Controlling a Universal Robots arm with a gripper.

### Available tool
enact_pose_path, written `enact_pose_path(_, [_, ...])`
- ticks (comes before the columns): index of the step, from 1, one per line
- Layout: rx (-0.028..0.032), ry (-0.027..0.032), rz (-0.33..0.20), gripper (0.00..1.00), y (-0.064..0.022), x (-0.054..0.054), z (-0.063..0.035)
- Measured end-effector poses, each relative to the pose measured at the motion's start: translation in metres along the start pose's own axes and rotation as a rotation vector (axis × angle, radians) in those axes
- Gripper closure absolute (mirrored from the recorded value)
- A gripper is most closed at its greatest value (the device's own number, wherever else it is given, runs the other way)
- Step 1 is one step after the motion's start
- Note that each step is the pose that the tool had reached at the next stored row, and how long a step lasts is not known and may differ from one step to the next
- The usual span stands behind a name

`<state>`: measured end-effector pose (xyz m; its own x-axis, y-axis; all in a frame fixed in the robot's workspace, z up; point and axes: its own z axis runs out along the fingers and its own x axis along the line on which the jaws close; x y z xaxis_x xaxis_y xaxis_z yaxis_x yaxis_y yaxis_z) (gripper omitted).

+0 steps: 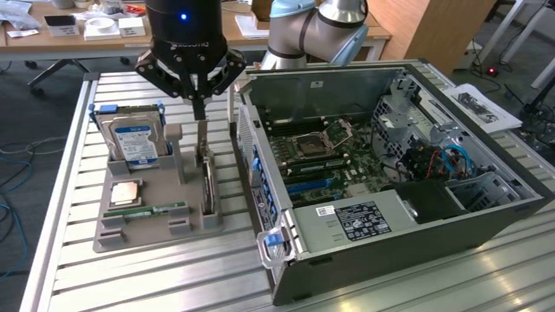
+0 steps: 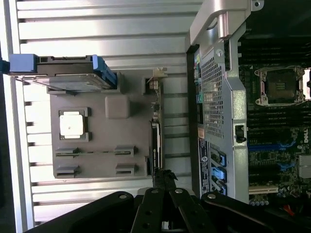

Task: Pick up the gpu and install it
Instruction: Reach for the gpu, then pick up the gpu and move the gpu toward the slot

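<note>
Gpu (image 1: 207, 182) stands edgewise under closed jaws.

We count one robot arm (image 1: 305, 31) and one gripper (image 1: 199, 107). There is one slatted table (image 1: 130, 283), one open PC case (image 1: 390, 257) with one motherboard (image 1: 325, 166), and one grey tray (image 1: 156, 239). We count four parts in the tray: one gpu (image 1: 206, 179), one hard drive (image 1: 134, 140), one processor (image 1: 126, 192), one memory stick (image 1: 145, 210).
</note>
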<state>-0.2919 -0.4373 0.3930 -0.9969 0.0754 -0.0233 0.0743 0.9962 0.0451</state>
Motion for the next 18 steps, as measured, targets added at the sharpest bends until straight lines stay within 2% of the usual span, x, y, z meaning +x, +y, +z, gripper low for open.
enact_pose_path(18, [0.0, 0.0, 0.0, 0.89, -0.0003, 0.0022, -0.0001])
